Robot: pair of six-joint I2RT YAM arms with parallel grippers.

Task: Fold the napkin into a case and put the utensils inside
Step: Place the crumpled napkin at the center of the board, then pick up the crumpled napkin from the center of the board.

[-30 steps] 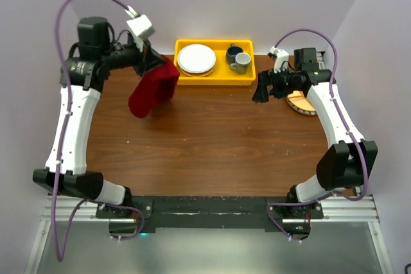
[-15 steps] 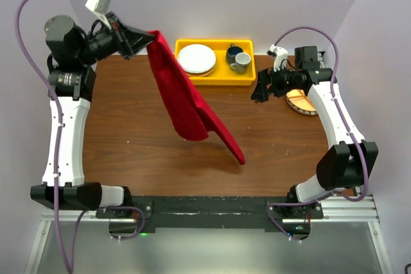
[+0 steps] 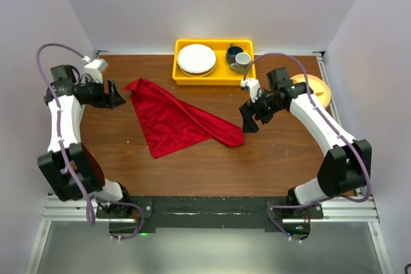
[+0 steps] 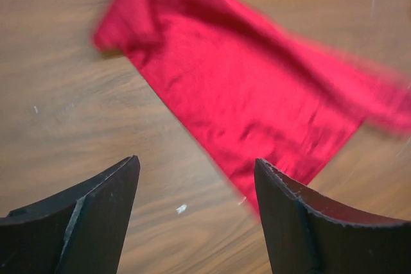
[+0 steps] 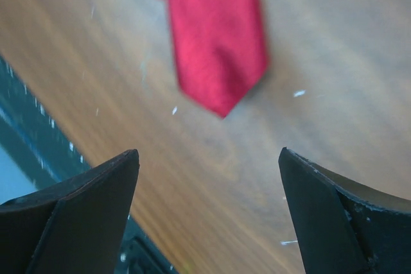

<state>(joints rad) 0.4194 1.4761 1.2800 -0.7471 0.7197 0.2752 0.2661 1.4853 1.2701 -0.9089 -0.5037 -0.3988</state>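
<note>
Napkin (image 3: pixel 176 120): lies flat on the table (image 3: pixel 276 158) between the arms, loosely spread and not yet a case. Its long axis runs from a narrow near-right tip to a far-left corner.
Right gripper (image 3: pixel 246 125): jaws wide, holding nothing. It hangs just right of the narrow tip.
Left gripper (image 3: pixel 121 94): jaws apart, empty. It sits just left of the far-left corner.
Nearer arm: each has its own end, so a fold along that axis looks open to both.
Tray (image 3: pixel 215 81): beyond the cloth, not touching it.
</note>
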